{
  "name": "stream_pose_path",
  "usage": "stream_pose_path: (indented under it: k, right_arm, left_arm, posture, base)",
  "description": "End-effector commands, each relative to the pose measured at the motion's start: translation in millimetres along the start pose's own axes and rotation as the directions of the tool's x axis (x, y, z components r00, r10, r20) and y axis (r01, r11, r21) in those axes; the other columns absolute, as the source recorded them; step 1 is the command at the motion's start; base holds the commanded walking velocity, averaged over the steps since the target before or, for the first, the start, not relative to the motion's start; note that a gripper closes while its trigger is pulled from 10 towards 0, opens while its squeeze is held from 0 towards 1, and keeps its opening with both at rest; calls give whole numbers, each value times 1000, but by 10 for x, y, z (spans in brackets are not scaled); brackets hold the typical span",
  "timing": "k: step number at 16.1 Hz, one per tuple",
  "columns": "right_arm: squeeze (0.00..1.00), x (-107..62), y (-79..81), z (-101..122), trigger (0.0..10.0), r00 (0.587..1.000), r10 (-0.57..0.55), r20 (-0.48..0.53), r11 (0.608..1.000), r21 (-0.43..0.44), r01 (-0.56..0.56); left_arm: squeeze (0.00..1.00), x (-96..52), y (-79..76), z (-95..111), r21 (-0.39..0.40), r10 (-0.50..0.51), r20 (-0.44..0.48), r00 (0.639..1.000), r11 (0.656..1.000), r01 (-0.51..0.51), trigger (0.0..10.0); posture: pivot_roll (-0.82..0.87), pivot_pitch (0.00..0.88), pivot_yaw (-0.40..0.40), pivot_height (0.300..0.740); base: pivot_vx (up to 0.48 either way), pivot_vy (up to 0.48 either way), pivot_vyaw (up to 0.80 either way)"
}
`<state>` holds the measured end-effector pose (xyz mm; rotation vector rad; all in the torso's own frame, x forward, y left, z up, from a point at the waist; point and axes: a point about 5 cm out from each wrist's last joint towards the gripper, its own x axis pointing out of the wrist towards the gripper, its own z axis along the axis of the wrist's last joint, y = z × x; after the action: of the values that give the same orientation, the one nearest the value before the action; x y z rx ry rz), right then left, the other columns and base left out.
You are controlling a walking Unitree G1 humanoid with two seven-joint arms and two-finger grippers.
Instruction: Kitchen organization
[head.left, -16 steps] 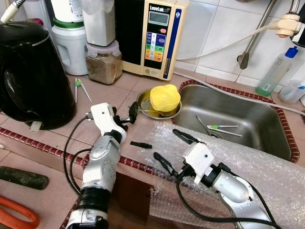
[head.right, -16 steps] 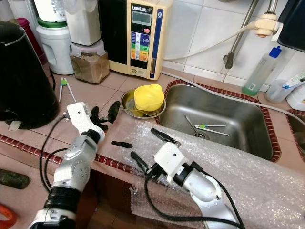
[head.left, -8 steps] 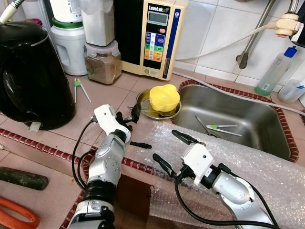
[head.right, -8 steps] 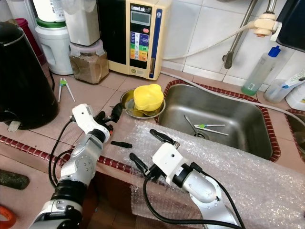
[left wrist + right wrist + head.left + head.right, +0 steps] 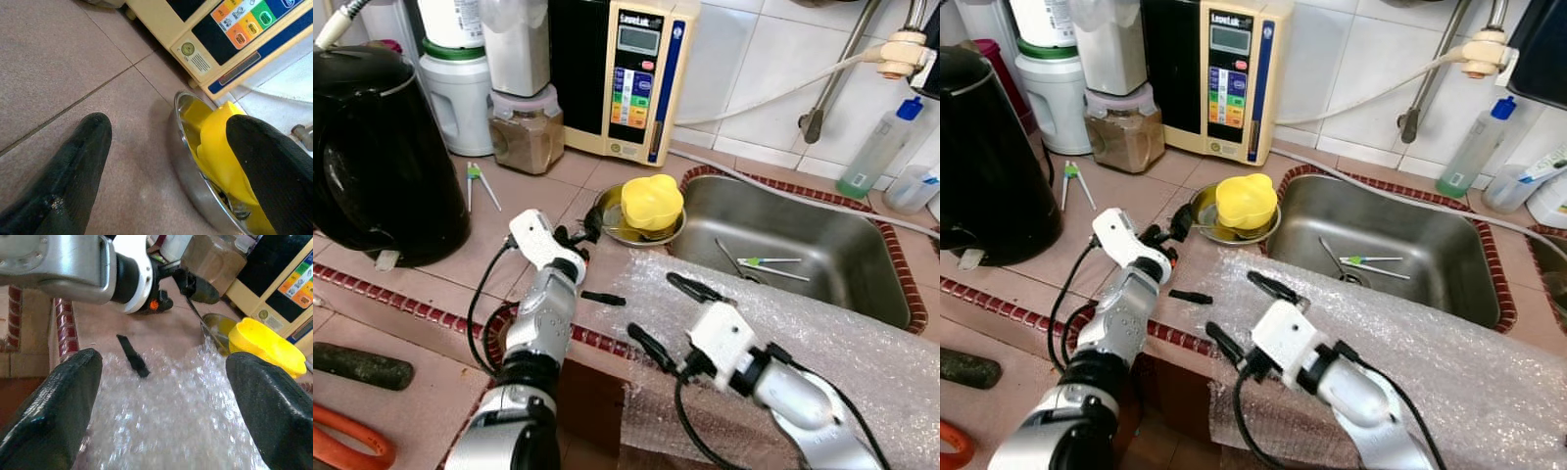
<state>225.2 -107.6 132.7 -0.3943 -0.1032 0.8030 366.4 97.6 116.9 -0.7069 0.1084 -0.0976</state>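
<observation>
The steel bowl [image 5: 639, 227] holding the yellow cup [image 5: 652, 201] is flanked by the wide-open left gripper [image 5: 576, 235]; the right gripper [image 5: 668, 313], also wide, is farther off.

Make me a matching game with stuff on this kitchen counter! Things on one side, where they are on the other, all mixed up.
Things:
1. yellow plastic cup
2. green-tipped chopsticks
3. small black stick
4. left gripper

Places:
A. lying at the edge of the bubble wrap
B. open, at the rim of the steel bowl
C. in the steel bowl
D. down in the steel sink

Pairs: 1-C, 2-D, 3-A, 4-B
</observation>
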Motion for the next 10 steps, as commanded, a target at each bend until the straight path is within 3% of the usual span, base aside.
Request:
stream_pose_path:
  k: [1,5,7,8,10]
  right_arm:
    - [1000,-58,-30,49,10000,1000,-8,-4,1000,-18,8]
    - [1000,-111,-25,75,10000,1000,-18,-17,1000,-23,17]
    - [1000,-127,-10,86,10000,999,-26,-23,1000,-17,26]
    - [1000,-116,-3,101,10000,999,-27,-24,999,-19,26]
    - [1000,-105,-11,113,10000,999,-35,-21,999,-21,35]
  left_arm:
    - [0,-8,-6,-172,-43,23,-63,998,999,-26,10000]
    - [0,15,9,-209,-76,55,-79,995,995,-61,10000]
    - [0,33,11,-212,-84,70,-76,995,993,-77,6588]
    - [0,46,-1,-205,-91,69,-68,995,993,-75,0]
    - [0,51,5,-188,-86,71,-56,996,993,-75,0]
  posture:
    - [14,0,-78,740]
    - [-12,0,-73,740]
    - [-13,0,-70,740]
    - [-15,0,-64,740]
    - [-13,0,-59,740]
  base:
    - [0,0,0]
    - [0,0,0]
    - [0,0,0]
    - [0,0,0]
    - [0,0,0]
